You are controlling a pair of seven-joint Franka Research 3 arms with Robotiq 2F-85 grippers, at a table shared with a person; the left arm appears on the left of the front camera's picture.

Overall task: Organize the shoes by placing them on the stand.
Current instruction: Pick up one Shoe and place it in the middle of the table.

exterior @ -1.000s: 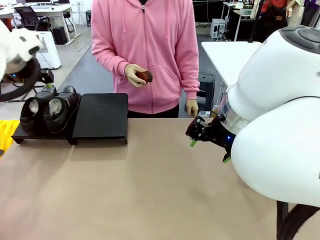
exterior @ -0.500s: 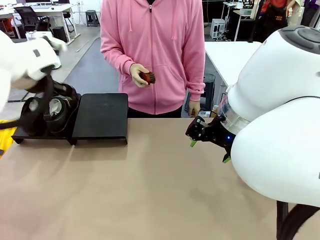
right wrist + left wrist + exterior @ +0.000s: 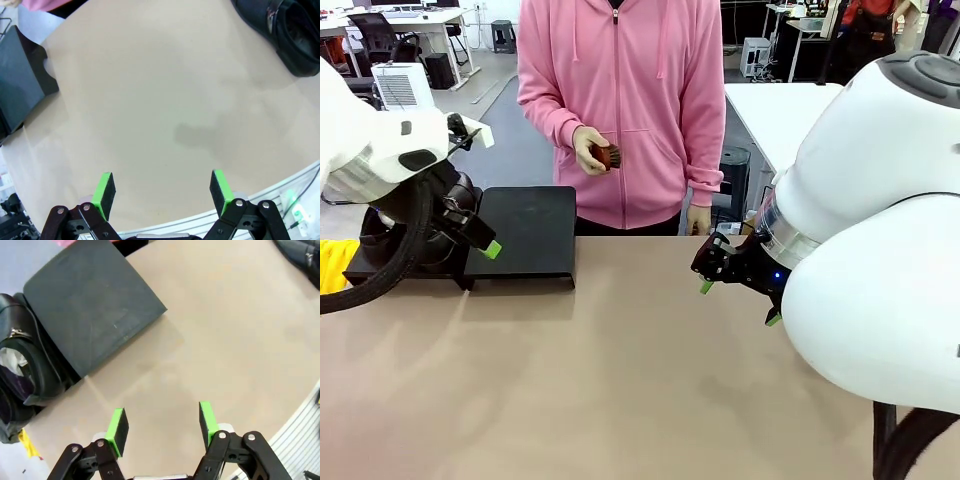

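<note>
The left gripper (image 3: 162,422) is hanging with its green pads well apart and nothing between them. It is hovering over bare table (image 3: 240,340) just in front of the stand (image 3: 85,305), which is lying in the upper left of its wrist view. Two shoes (image 3: 30,370) are sitting side by side on the stand's left panel, at the left edge of that view, and the right panel is lying free. In the front view the left arm and its black cable are crossing in front of those shoes, very near them. A careless swing of the wrist is the likeliest thing to be nudging one out of line or off the edge.

The right gripper (image 3: 162,187) is also standing wide open and empty above the table. A loose shoe (image 3: 280,30) is lying on the tabletop in the upper right corner of its view, well apart from the pads. The leather is looking glossy, so a pinch on the curved upper is risking a slip. Carrying it to the free panel is calling for a reach across the middle towards the left arm, where a clash is possible. The person (image 3: 620,90) is standing just behind the stand, holding a brush (image 3: 608,154), close to that path.
</note>
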